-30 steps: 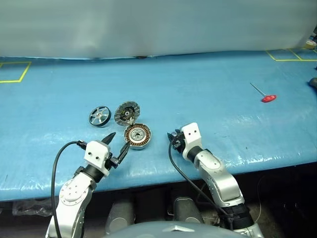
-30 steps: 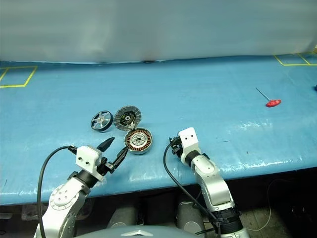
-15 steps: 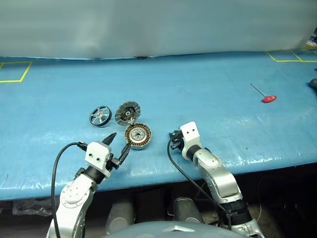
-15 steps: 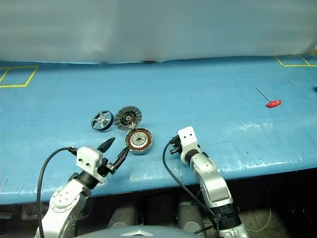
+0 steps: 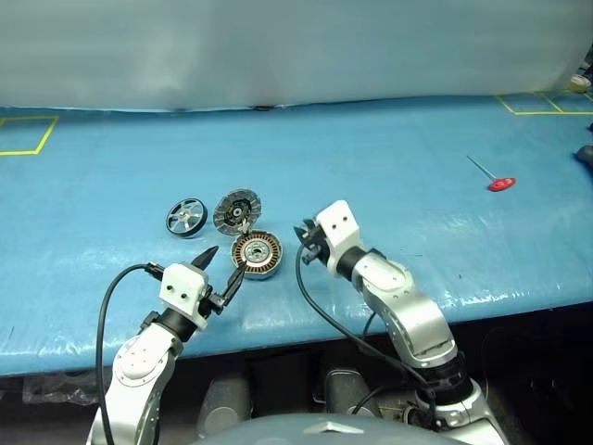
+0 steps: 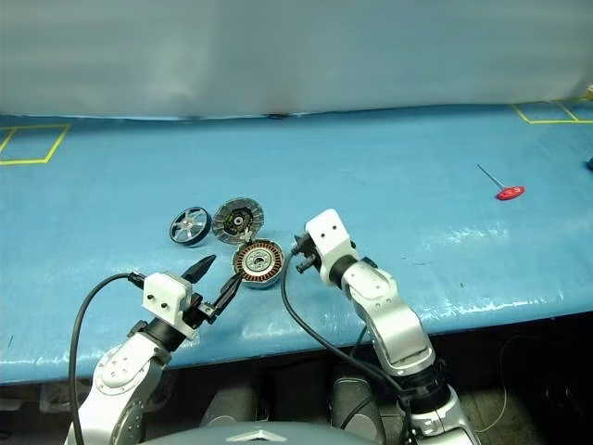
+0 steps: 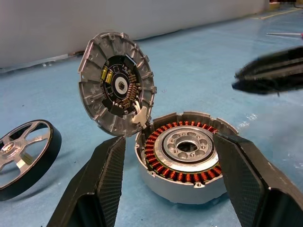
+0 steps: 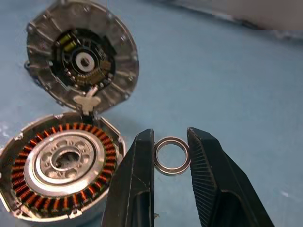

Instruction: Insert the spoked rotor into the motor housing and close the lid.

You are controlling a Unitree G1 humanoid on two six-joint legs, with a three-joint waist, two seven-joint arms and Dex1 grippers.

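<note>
The motor housing (image 5: 257, 254) lies open on the blue table, copper windings showing around a silver centre (image 7: 184, 146). Its lid (image 5: 237, 210) stands tilted up at the far edge, grey segmented inner face (image 8: 83, 61) showing. The spoked rotor (image 5: 186, 217) lies tilted to the left of the lid. My left gripper (image 5: 225, 261) is open just in front of the housing, and its fingers (image 7: 102, 179) frame the housing in the left wrist view. My right gripper (image 5: 306, 236) hovers just right of the housing, shut on a small metal ring (image 8: 172, 155).
A red-handled tool (image 5: 500, 183) lies far to the right. Yellow tape marks (image 5: 23, 134) sit at the table's far corners. The table's front edge (image 5: 306, 324) runs close behind both grippers. A pale wall (image 5: 278, 46) bounds the far side.
My right gripper has risen from near the table and swung left, ending close beside the housing. The left arm, housing, lid and rotor have stayed put.
</note>
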